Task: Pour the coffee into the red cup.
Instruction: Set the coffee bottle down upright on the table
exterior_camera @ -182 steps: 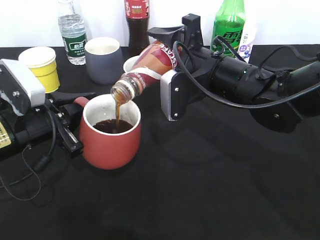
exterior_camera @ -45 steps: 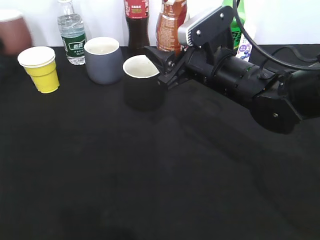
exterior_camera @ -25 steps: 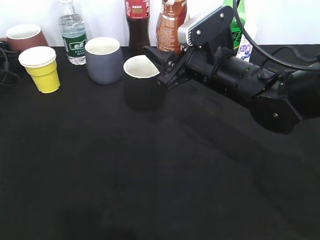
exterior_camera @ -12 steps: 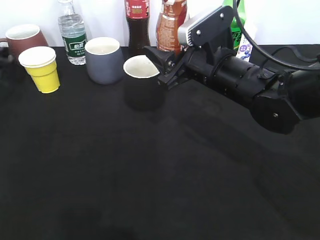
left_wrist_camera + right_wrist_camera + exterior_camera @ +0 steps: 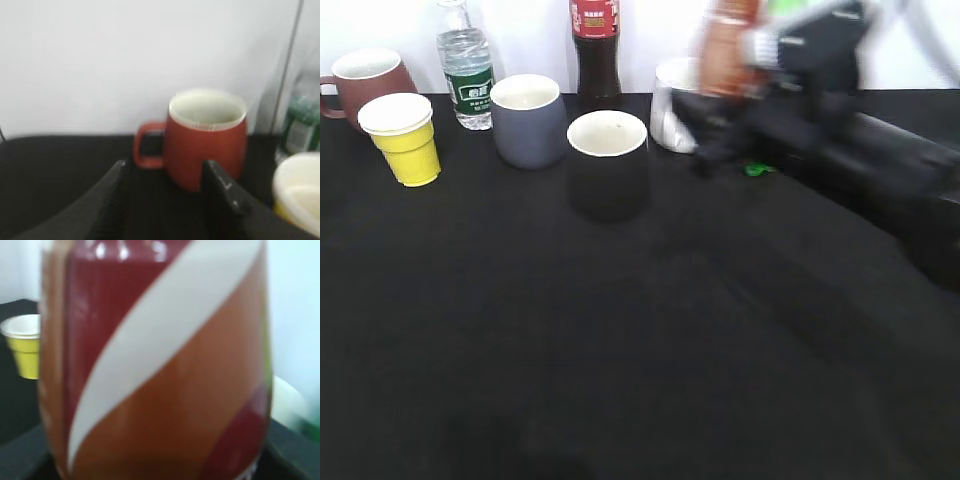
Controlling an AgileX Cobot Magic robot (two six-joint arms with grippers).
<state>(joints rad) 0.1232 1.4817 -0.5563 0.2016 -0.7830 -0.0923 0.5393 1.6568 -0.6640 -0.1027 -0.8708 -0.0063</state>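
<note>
The red cup (image 5: 362, 77) stands at the worktop's (image 5: 620, 330) far-left rear, behind the yellow cup (image 5: 402, 137), as half a second ago; the left gripper (image 5: 167, 200) is spread open well back from it. The right gripper (image 5: 720, 130), earlier beside the black mug (image 5: 608, 163), has swung right and blurs. The coffee (image 5: 160, 365) fills its wrist view; the gripper clasps it

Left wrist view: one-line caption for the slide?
Open left gripper facing the red cup, which stands apart on the black table.
</note>
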